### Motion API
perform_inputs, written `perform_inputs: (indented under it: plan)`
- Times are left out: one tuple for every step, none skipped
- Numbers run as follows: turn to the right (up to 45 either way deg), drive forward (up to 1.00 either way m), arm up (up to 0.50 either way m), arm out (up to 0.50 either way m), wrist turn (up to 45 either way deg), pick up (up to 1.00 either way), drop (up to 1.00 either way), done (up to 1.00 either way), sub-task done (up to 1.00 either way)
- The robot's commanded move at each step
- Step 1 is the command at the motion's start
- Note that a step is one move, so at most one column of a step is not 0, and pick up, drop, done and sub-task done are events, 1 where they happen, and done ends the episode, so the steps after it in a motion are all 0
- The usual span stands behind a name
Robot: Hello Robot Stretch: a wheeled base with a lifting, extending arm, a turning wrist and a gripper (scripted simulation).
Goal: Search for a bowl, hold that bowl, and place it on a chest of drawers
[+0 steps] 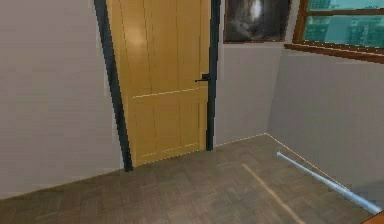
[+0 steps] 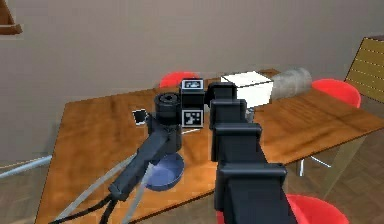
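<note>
Dark and square, the arm (image 2: 240,160) rises from the arm side view's bottom edge over a wooden counter (image 2: 95,125). At its far end sit two white squares (image 2: 191,113) with black block marks (patterns rather than letters I can read). Left of them the end effector (image 2: 128,186) slants down toward the counter's near edge. A blue-grey bowl (image 2: 168,172) lies on the counter right at it, so I cannot tell how the fingers stand or whether the end effector holds anything. Farther back on the counter are a white box (image 2: 248,88) and a small dark thing (image 2: 140,116). A red seat (image 2: 336,92) stands by the far right corner. In the forward view, a yellow door (image 1: 160,80) with a dark handle (image 1: 203,77) stands in a dark frame (image 1: 114,90), beside a wall picture (image 1: 257,20) and a window (image 1: 345,25).
</note>
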Motion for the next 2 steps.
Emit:
perform_inputs:
  plan:
    - [0.0, 0.00, 0.00, 0.00, 45.0, 0.00, 0.00, 0.00, 0.00]
    - [0.0, 0.00, 0.00, 0.00, 45.0, 0.00, 0.00, 0.00, 0.00]
